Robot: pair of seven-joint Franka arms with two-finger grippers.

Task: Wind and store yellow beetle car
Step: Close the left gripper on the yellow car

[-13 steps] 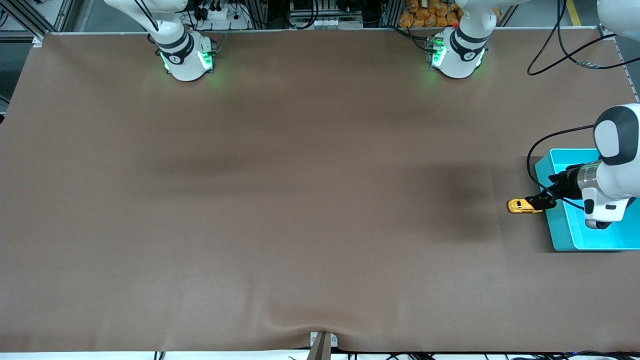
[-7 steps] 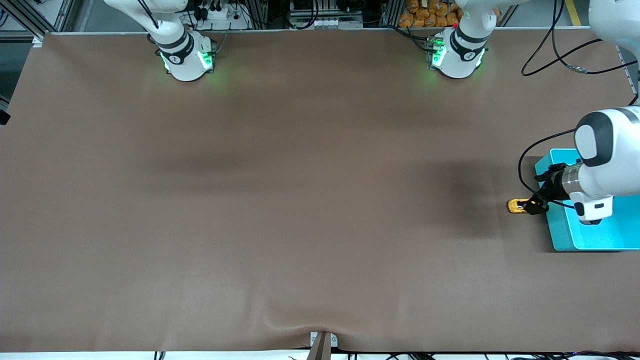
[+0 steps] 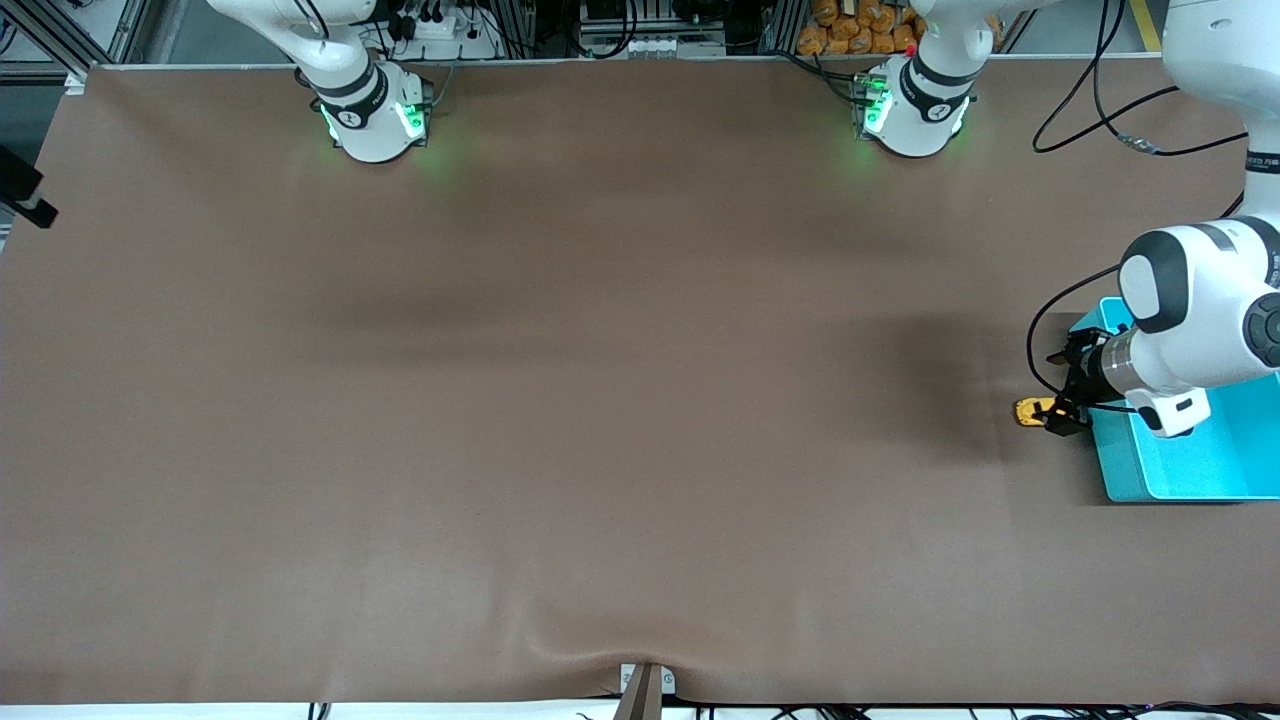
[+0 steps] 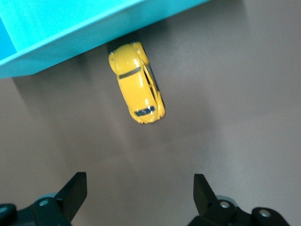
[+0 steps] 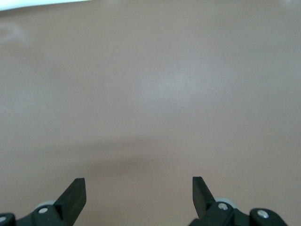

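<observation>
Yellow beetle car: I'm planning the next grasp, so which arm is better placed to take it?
Left. Its end effector hangs open over the yellow beetle car, which lies beside the turquoise bin. The right end effector, also open, sees only bare table.

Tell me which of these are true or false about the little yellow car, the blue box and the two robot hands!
1. The yellow beetle car is inside the turquoise bin. False: it sits on the table right beside the bin's wall.
2. The left gripper is open. True.
3. The left gripper holds the car. False: its fingers are apart and off the car.
4. The right gripper is open over bare table. True.
5. The car lies on its roof. False: its roof faces up.
</observation>
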